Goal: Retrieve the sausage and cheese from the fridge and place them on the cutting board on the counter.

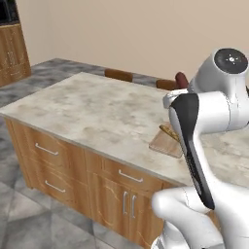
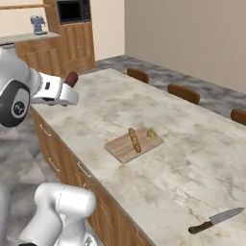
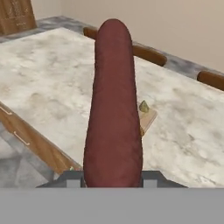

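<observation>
One knife (image 2: 217,220) far along counter (image 2: 192,158), bread stick (image 2: 134,140) beside cheese (image 2: 151,132) on cutting board (image 2: 120,149)

One sausage (image 3: 113,105). One cheese wedge (image 2: 151,132). One golden-brown bread stick (image 2: 134,140). One cutting board (image 2: 122,150). One knife (image 2: 216,221). One counter (image 2: 192,158). Three brown chair backs (image 2: 183,93) behind the far counter edge. One gripper (image 2: 67,89).

A kitchen: stone counter (image 2: 192,158) over wood cabinets (image 1: 73,170), seemingly a wall oven (image 2: 73,10).
</observation>
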Controlling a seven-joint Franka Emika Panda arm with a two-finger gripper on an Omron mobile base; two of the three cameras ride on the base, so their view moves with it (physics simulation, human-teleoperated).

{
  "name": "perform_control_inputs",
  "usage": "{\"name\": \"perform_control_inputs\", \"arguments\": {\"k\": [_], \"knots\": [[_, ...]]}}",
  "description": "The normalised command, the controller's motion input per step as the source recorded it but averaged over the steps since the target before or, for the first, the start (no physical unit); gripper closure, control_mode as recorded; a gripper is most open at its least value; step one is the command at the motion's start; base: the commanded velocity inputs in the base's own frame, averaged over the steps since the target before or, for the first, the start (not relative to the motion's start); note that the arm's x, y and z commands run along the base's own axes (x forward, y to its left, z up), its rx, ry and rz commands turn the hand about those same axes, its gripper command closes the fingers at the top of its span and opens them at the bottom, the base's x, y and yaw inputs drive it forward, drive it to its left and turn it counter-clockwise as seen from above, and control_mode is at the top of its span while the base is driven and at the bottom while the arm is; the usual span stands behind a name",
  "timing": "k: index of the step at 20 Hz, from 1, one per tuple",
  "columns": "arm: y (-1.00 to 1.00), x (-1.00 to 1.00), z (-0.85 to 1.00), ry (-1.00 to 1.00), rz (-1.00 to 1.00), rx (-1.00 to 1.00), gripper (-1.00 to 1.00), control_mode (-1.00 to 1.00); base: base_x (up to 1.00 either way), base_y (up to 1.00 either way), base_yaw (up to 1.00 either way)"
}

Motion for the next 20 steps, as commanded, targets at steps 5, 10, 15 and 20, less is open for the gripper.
{"name": "perform_control_inputs", "arguments": {"k": [5,10,15,20], "knots": [[-0.04,0.99,-0.31,0.48,0.14,0.00,1.00,-1.00,0.00,0.00,0.00],[-0.35,0.91,-0.55,0.42,0.21,0.01,1.00,-1.00,0.00,0.00,0.00],[-0.67,1.00,-0.65,0.35,0.22,0.08,1.00,-1.00,0.00,0.00,0.00],[-0.64,1.00,-0.61,0.30,0.20,0.09,1.00,-1.00,0.00,0.00,0.00]]}}
